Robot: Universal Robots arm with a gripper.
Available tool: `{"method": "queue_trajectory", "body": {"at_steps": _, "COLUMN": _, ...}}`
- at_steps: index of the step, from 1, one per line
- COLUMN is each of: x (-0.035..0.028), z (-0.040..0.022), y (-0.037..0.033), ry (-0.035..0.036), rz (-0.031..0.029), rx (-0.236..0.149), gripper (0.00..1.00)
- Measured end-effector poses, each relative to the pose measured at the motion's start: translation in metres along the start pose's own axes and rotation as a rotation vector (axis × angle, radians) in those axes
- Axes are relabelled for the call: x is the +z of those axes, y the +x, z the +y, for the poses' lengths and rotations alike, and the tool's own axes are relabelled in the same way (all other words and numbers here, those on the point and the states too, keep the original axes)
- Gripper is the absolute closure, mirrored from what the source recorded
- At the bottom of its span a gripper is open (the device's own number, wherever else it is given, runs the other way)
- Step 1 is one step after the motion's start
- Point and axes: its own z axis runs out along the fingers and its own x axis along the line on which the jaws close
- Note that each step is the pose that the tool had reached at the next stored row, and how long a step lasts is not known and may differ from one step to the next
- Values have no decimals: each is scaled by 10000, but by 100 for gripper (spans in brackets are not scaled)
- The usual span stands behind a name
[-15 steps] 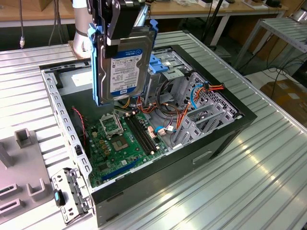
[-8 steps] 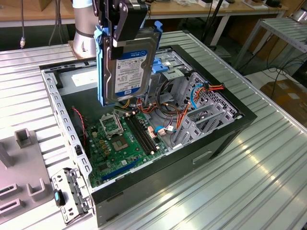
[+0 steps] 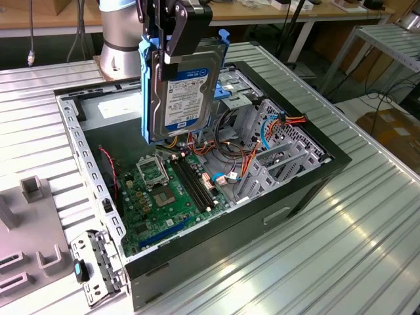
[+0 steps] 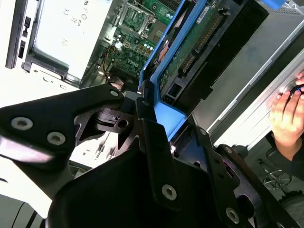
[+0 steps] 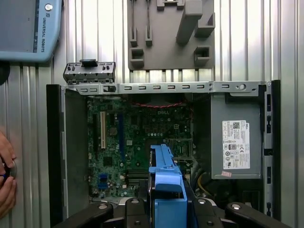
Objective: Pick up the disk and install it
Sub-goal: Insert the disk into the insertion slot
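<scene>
**Disk held on edge above the open computer case**

The disk (image 3: 180, 92) hangs upright in the air, label towards the exterior view, with blue edging down both long sides. The claw (image 3: 174, 47) is clamped on its upper end. Its lower edge is over the middle of the open case (image 3: 216, 243), just above a tangle of orange and red cables (image 3: 226, 154). The motherboard (image 3: 164, 190) lies flat on the case floor below, with open room over it. A grey power-supply box (image 5: 235, 142) fills one end of the case. The case sits on a ribbed metal surface (image 3: 341, 249). A grey fixture plate (image 3: 26, 249) and a small metal bracket (image 3: 98, 262) lie just outside its rim. A person's hand (image 4: 286, 118) is near the outer wall.
</scene>
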Motion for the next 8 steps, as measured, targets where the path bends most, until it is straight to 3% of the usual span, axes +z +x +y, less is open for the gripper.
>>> {"method": "queue_trajectory", "body": {"at_steps": 8, "x": 0, "z": -3, "y": -1, "ry": 1, "rz": 0, "rx": 0, "gripper": 63}}
